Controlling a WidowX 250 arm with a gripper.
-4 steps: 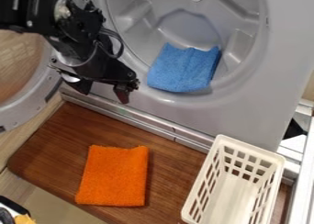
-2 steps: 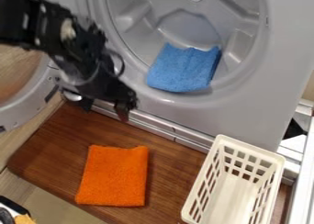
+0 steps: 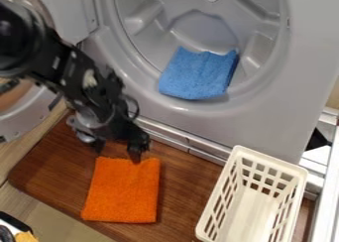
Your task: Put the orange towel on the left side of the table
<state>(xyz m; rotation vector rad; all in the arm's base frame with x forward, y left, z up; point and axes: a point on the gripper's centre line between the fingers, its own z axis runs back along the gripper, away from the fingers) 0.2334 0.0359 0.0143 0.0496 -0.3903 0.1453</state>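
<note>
A gray machine (image 3: pixel 265 119) stands behind the brown wooden table (image 3: pixel 189 196), its round opening facing the camera. A white basket (image 3: pixel 272 159) sits at the table's right in view, well apart from the orange towel (image 3: pixel 122 194), which lies flat at left. A blue towel (image 3: pixel 195 76) rests in the machine's opening. The black gripper (image 3: pixel 117 150) hangs at the orange towel's far edge, its jaws spread and holding nothing.

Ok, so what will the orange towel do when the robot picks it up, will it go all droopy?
Probably, yes! The orange towel looks like soft, fuzzy cloth, so its loose parts would likely sag. It seems thin and lies flat, so it's probably light. That fuzzy surface probably won't be very slippery either.
</note>
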